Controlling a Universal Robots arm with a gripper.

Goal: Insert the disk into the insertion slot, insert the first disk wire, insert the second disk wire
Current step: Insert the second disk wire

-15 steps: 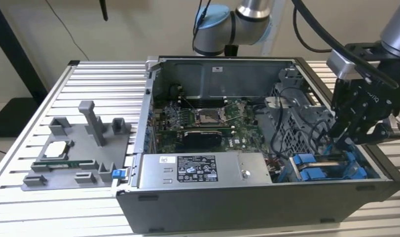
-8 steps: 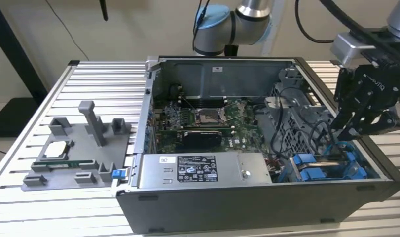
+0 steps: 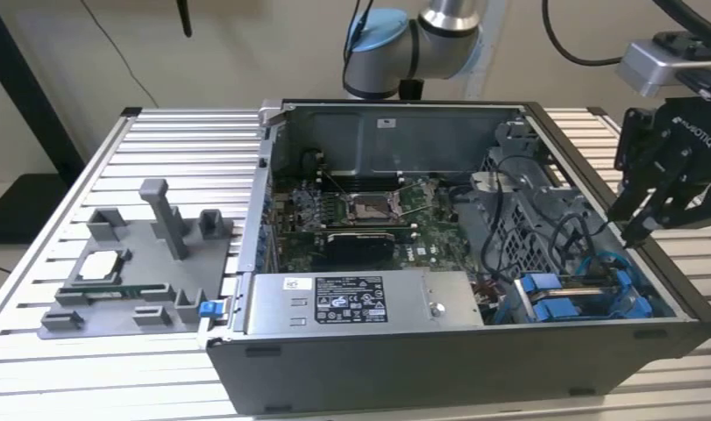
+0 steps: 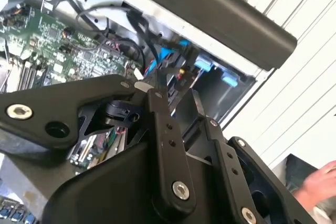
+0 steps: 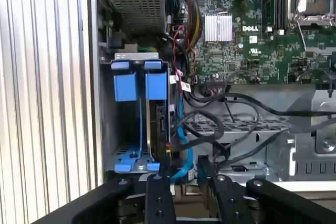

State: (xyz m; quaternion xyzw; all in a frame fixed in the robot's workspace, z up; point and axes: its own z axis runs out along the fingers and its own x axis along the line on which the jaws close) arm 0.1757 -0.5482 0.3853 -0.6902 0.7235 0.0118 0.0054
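Hanging over the wall of the computer case (image 3: 449,364) at the exterior view's right, the gripper (image 3: 632,231), whose state I could not tell, stood to the side of the insertion slot (image 5: 123,127), where the disk (image 5: 159,124) sat on edge beside a blue wire (image 5: 184,150).

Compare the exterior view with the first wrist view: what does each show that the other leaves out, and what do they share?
The exterior view adds the grey parts fixture beside the computer case and the arm's blue-capped joint above it. The first wrist view adds the power-supply box's perforated end and a look into the insertion slot. Both share the gripper, the slot's blue carrier tabs, the motherboard and the processor socket.
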